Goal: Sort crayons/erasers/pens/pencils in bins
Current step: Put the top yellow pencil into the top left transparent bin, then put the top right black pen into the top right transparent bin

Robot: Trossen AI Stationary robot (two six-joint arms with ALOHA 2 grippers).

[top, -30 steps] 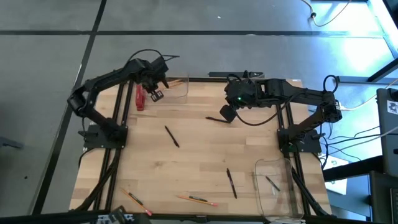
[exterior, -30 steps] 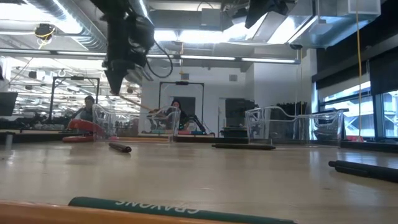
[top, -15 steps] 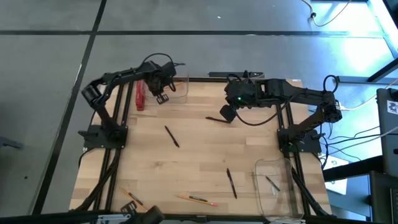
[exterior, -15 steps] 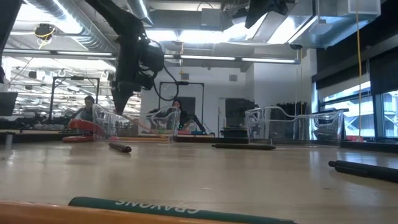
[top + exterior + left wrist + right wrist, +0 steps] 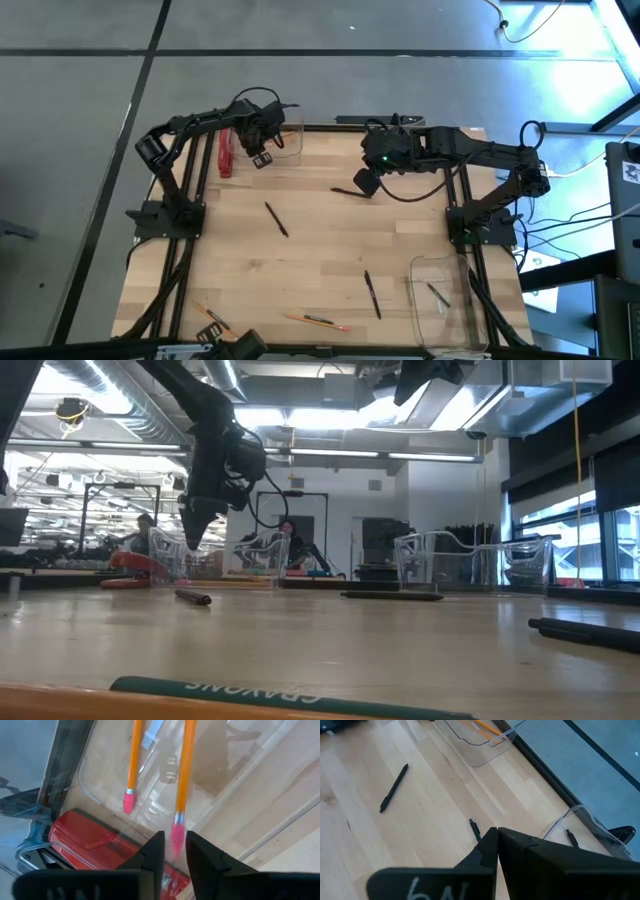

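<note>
Clear bin (image 5: 290, 143) at table's far edge, two orange pencils (image 5: 133, 760) inside, pink ends showing, one (image 5: 184, 780) blurred. Second clear bin (image 5: 440, 300) at near right corner, one black pen (image 5: 437, 294) in it. Loose black pens (image 5: 276, 219) mid-table and (image 5: 371, 294) near right bin. Loose pencils (image 5: 315, 321) along near edge

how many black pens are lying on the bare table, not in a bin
3: one pen left of centre, one lower right beside a bin, one under the right gripper. Others may be hidden.

overhead camera straight down on table (image 5: 320, 250), low camera level across it, wrist cameras close above
</note>
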